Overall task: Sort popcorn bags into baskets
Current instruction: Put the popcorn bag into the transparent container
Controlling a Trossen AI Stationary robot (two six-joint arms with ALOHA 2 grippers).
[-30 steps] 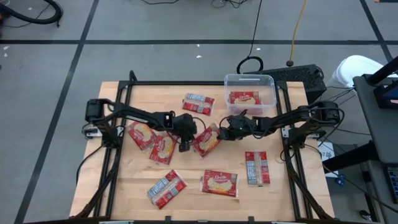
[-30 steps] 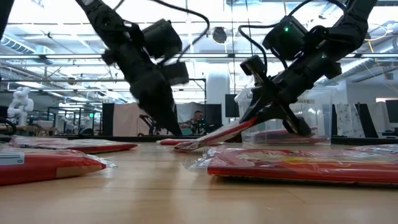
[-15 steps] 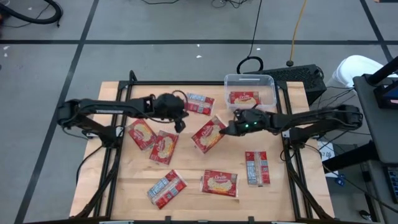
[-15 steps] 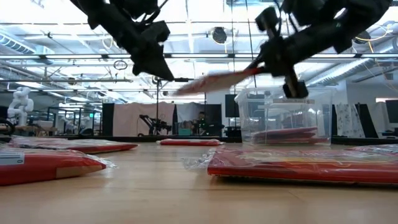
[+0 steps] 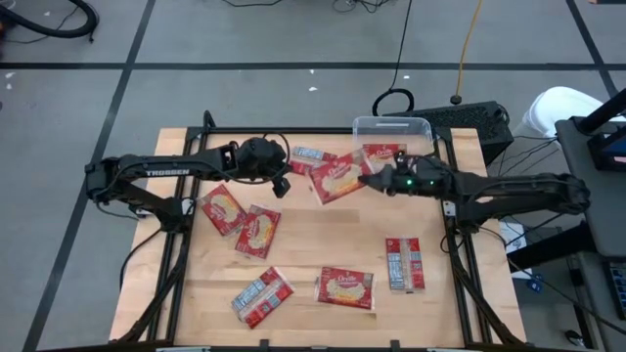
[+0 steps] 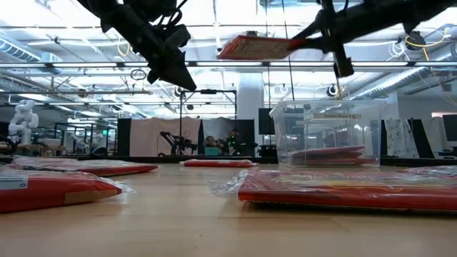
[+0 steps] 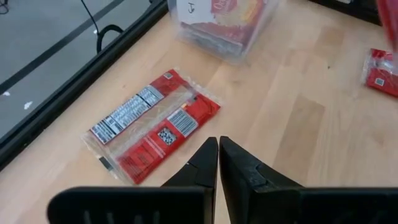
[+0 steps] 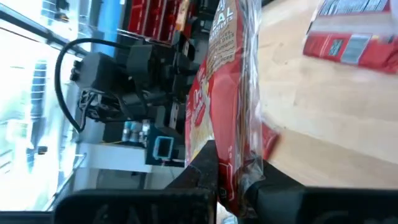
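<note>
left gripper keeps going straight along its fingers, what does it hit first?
Likely the popcorn bag lying print-side up on the table, just ahead of the shut left gripper. The clear tub sits farther along. Depth is unclear, so it might meet bare wood first.

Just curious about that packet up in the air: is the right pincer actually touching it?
Touching. The right wrist view shows the right pincer shut on the edge of the popcorn bag; the low view shows the bag held well above the table.
</note>
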